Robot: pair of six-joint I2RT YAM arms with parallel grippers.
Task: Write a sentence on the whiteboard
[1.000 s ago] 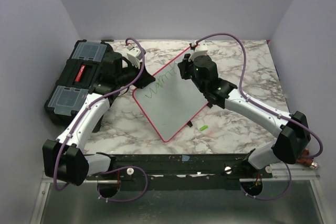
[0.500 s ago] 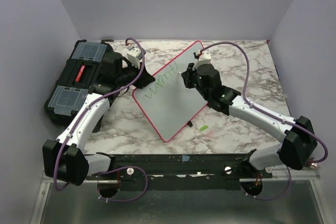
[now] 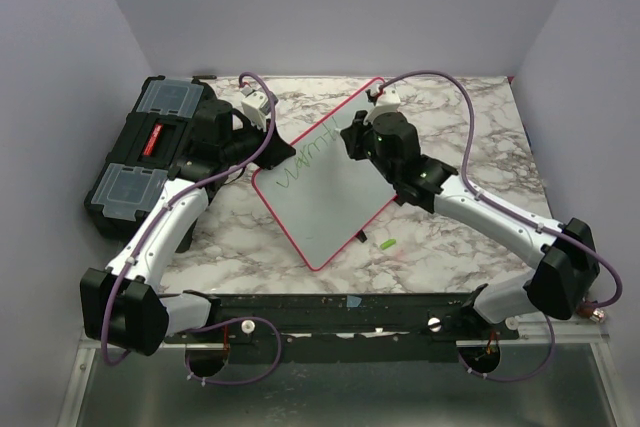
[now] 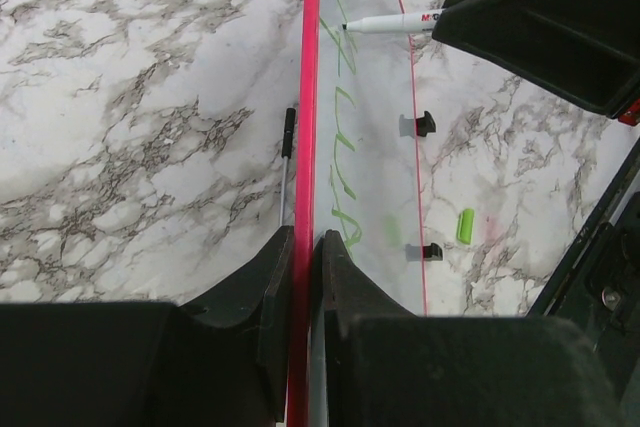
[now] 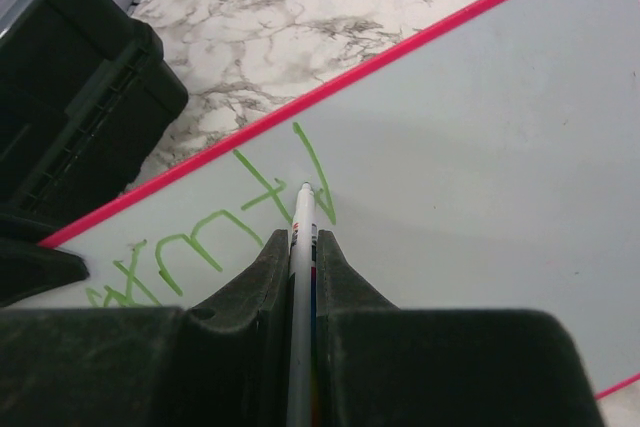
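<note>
One whiteboard (image 3: 330, 197) sits askew mid-desk (image 3: 440, 257). It bears one line of the sentence (image 5: 311, 167), green and roughly "warmt", its end hidden by the right arm from above. Left fingers (image 4: 268, 292) pinch the pink rim. Right fingers (image 5: 340, 272) pinch one marker (image 5: 301, 217), tip touching the board. Beside it lies one green cap (image 3: 387, 243); one toolbox (image 3: 140, 162) is partly hidden.

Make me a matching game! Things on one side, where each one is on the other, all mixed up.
1 whiteboard
2 marker
3 black toolbox
4 small green piece

A lying loose on the table
B pinched in the right tool
C at the table's left edge
D rim clamped by the left tool

Pairs: 1-D, 2-B, 3-C, 4-A
</note>
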